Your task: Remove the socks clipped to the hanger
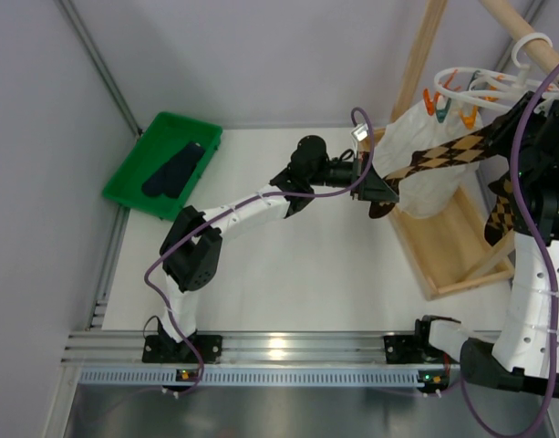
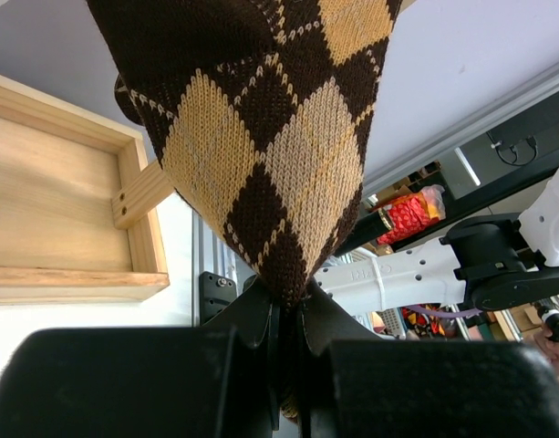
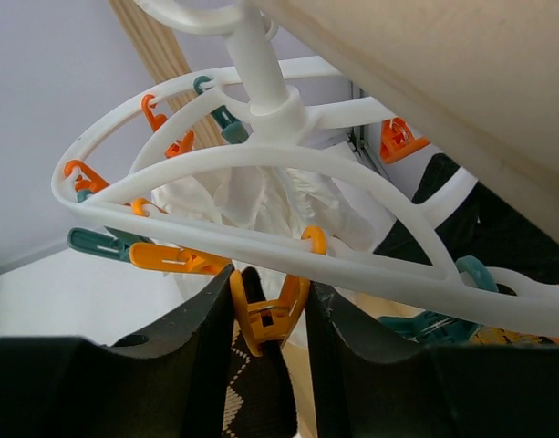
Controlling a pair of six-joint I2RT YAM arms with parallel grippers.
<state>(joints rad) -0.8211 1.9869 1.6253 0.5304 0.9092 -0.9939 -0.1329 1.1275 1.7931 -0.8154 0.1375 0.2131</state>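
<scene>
An argyle sock (image 1: 434,157) stretches down and left from the white round hanger (image 1: 487,84). My left gripper (image 1: 377,190) is shut on its lower end; the left wrist view shows the brown-tan knit (image 2: 270,137) pinched between the jaws of that left gripper (image 2: 293,310). My right gripper (image 3: 270,310) is up under the hanger ring (image 3: 261,160), its two fingers pressed on either side of an orange clip (image 3: 265,319) that bites the top of the sock (image 3: 252,392). Another argyle sock (image 1: 501,214) hangs at the right. Two dark socks (image 1: 174,169) lie in the green bin.
The green bin (image 1: 124,187) sits at the back left. A wooden rack (image 1: 452,251) stands at the right, its beam (image 3: 443,91) carrying the hanger's hook. A large white cloth (image 1: 425,178) hangs behind the stretched sock. More orange and teal clips (image 3: 170,258) line the ring.
</scene>
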